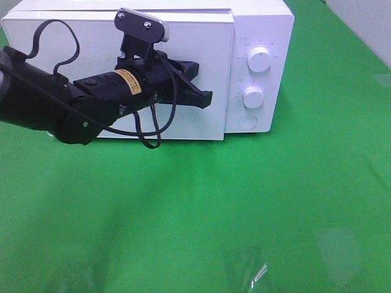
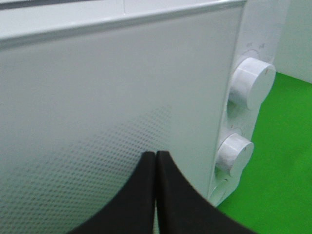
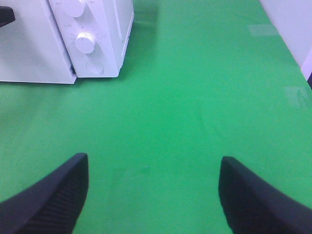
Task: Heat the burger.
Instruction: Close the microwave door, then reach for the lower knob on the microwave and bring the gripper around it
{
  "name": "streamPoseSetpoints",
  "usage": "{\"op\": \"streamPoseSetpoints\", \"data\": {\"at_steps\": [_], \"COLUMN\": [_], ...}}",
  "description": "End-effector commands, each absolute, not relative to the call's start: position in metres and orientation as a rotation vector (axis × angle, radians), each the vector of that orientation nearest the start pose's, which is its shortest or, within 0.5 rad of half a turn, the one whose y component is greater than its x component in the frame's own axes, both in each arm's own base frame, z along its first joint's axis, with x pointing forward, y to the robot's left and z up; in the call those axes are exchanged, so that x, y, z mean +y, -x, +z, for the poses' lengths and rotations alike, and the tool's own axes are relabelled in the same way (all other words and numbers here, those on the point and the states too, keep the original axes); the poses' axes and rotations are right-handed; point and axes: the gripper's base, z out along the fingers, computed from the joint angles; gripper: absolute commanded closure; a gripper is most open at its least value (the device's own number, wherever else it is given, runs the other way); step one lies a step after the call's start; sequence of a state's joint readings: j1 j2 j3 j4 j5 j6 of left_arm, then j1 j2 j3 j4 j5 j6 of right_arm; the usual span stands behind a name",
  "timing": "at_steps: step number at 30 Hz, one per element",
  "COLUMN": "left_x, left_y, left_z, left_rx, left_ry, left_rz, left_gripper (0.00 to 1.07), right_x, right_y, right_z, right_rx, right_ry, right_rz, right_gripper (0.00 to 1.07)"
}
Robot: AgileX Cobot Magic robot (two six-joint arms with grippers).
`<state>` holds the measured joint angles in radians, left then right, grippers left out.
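green desk (image 1: 256, 201) carries a white microwave (image 1: 263, 30); its door (image 1: 67, 67) looks slightly ajar; left gripper (image 2: 155, 163) has jaws pressed together, tips in front of the microwave door near the edge by the two knobs (image 1: 259, 60); contact with door unclear; right gripper (image 3: 153, 161) has jaws wide apart with nothing between, over the desk well out from the microwave front; burger's place cannot be told

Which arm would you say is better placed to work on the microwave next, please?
Left, probably. The left end effector, shut, is right in front of the microwave door, close to the lower dial. The right end effector hangs open over the green cloth, well apart from the microwave.
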<state>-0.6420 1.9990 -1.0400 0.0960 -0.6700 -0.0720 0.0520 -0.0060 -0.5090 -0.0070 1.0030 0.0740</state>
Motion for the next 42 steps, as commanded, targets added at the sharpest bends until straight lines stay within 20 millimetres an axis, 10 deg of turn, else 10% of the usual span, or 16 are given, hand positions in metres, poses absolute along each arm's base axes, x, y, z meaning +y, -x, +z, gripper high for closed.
{"op": "streamPoseSetpoints", "data": {"at_steps": [1,16,26,28,30,32,42], "left_x": [-0.257,-0.263,-0.284,-0.288,-0.292,-0.292,-0.270], "left_y": [-0.343,-0.373,-0.334,-0.322,-0.297,-0.292,-0.248], "left_z": [0.175,0.188,0.206,0.210,0.217,0.218,0.222], "left_rx": [1.678,1.657,1.820,1.866,2.016,2.042,2.468], "left_ry": [-0.549,-0.404,-0.577,-0.621,-0.726,-0.742,-0.975], "left_rz": [-0.516,-0.461,-0.498,-0.506,-0.506,-0.507,-0.393], "left_gripper": [1.07,1.07,1.03,0.89,0.28,0.13,0.09], "right_x": [-0.001,-0.001,-0.001,-0.001,-0.001,-0.001,-0.001], "right_y": [0.008,0.008,0.008,0.008,0.008,0.008,0.008], "right_z": [0.284,0.284,0.284,0.284,0.284,0.284,0.284], "right_rx": [1.951,1.951,1.951,1.951,1.951,1.951,1.951], "right_ry": [-0.020,-0.022,-0.022,-0.022,-0.022,-0.022,-0.021], "right_rz": [0.066,0.067,0.067,0.067,0.067,0.067,0.066], "right_gripper": [0.34,0.34,0.34,0.34,0.34,0.34,0.34]}}
